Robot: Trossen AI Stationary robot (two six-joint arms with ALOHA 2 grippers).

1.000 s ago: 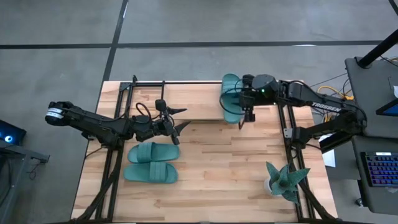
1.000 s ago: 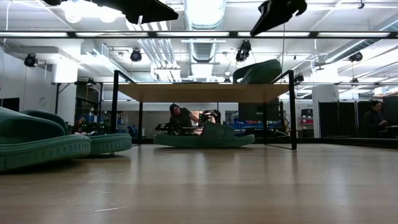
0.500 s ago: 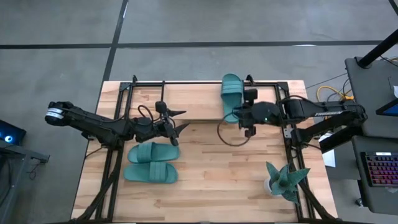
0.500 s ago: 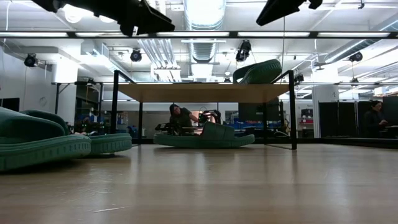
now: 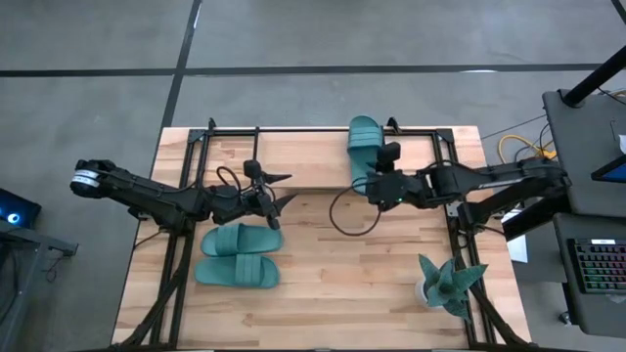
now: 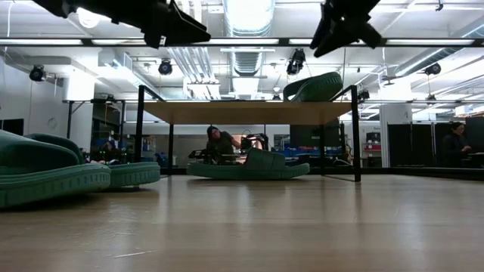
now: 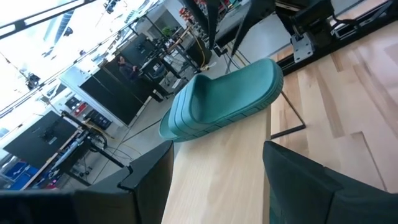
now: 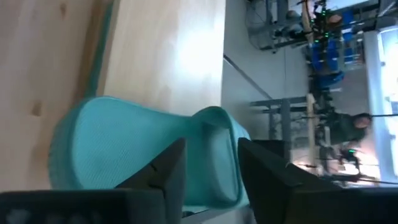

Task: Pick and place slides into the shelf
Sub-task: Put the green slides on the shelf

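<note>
One teal slide [image 5: 363,149] lies on the right end of the shelf's light-wood top board [image 5: 293,161]; in the low view this slide [image 6: 314,86] sits tilted on the board. Another slide [image 6: 248,166] rests on its sole under the shelf. Two more slides [image 5: 241,239] [image 5: 238,272] lie side by side on the table's left. My right gripper [image 8: 211,180] is open, just beside and above the slide on the shelf [image 8: 124,149]. My left gripper [image 7: 217,186] is open too, hovering at the shelf's near edge [image 5: 282,188] and pointing toward the right.
A teal spiky plant [image 5: 448,284] stands in a pot at the near right. A black cable loop [image 5: 344,213] hangs below the right arm over the table's middle. Black frame rails [image 5: 176,254] [image 5: 460,225] run along both sides. People show in the room behind.
My right gripper has drawn back from over the slide on the shelf toward the table's near edge, sunk a little and rolled at the wrist. The slide on the shelf has stayed where it was.
</note>
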